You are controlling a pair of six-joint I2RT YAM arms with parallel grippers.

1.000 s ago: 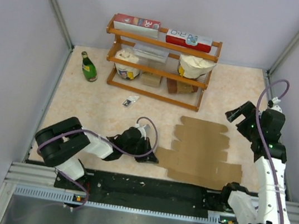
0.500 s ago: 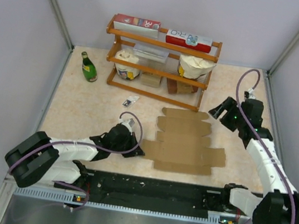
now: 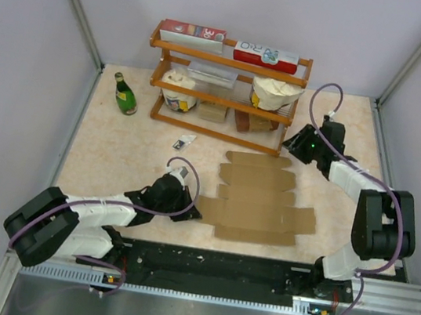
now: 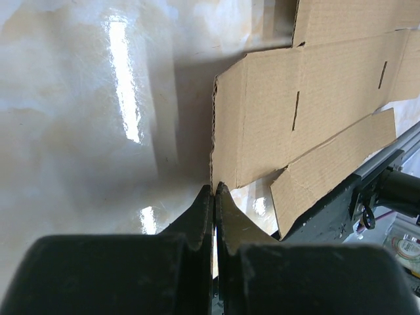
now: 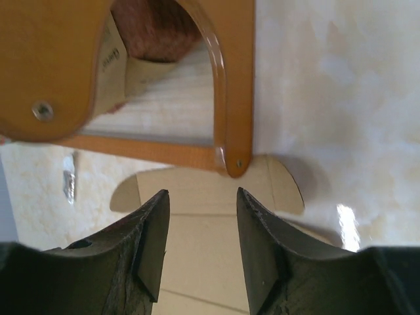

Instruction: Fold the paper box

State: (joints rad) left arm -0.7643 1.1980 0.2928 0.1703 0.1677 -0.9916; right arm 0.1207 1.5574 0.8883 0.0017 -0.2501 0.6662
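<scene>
Paper box (image 3: 256,200), dragged left in the left gripper's (image 4: 214,188) pinching jaws, is still unfolded, the right gripper's (image 5: 200,194) half-spread jaws in the air by the shelf's right end.

Left arm (image 3: 100,208) stretched low, left fingers (image 4: 197,226) pressed together, right arm (image 3: 350,178) extended forward, right fingers (image 5: 152,243) parted.

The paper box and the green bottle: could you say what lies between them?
A small white item lies between the green bottle and the paper box; top view shows it.
</scene>
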